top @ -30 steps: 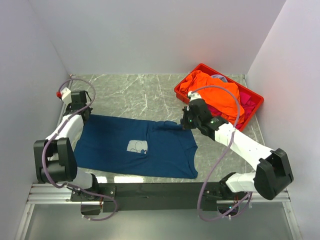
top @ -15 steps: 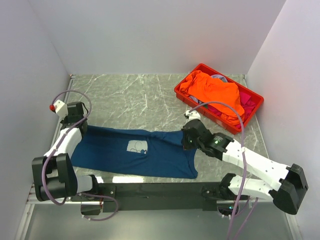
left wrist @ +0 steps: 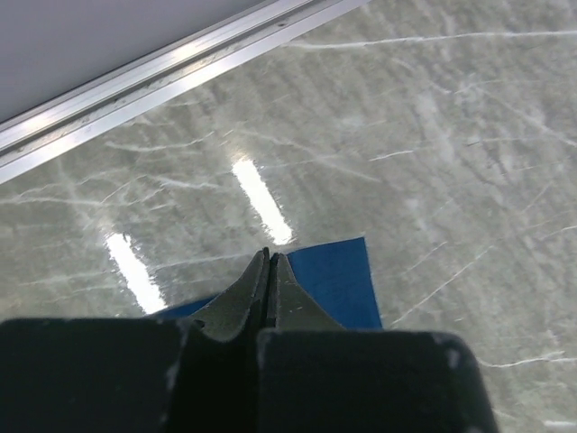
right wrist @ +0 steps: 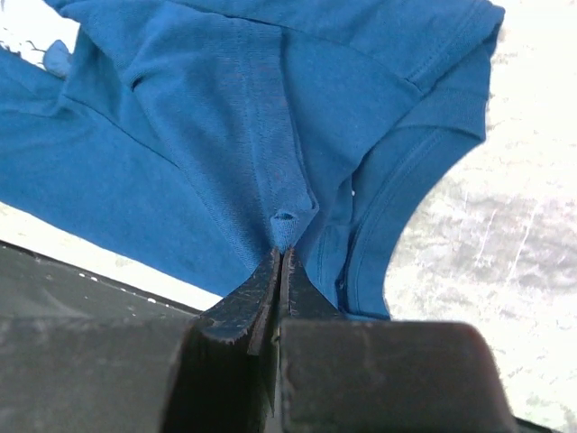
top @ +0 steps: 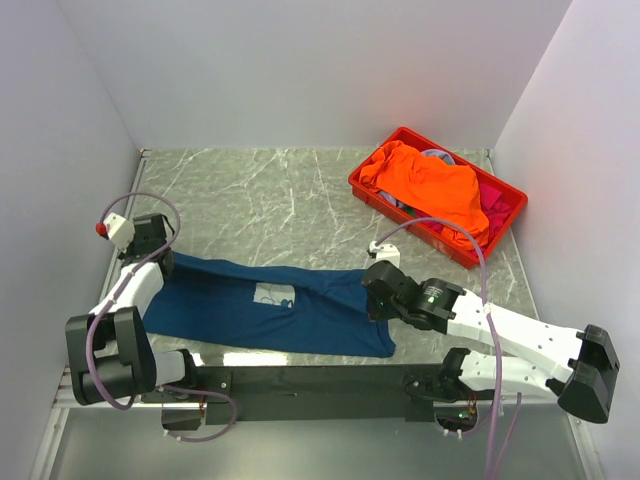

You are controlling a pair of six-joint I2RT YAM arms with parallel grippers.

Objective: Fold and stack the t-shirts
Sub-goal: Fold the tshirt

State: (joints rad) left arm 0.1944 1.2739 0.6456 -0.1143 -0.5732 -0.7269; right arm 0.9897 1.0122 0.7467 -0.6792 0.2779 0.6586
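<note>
Narrowing navy t-shirt (top: 220,305), far edge closer to near edge than before.

Nothing here is reading as text, a brand, a number or a sign. The pale square print (top: 274,294) on the navy t-shirt (top: 215,308) is showing only a small blurred picture, too small for any lettering to be made out.
</note>
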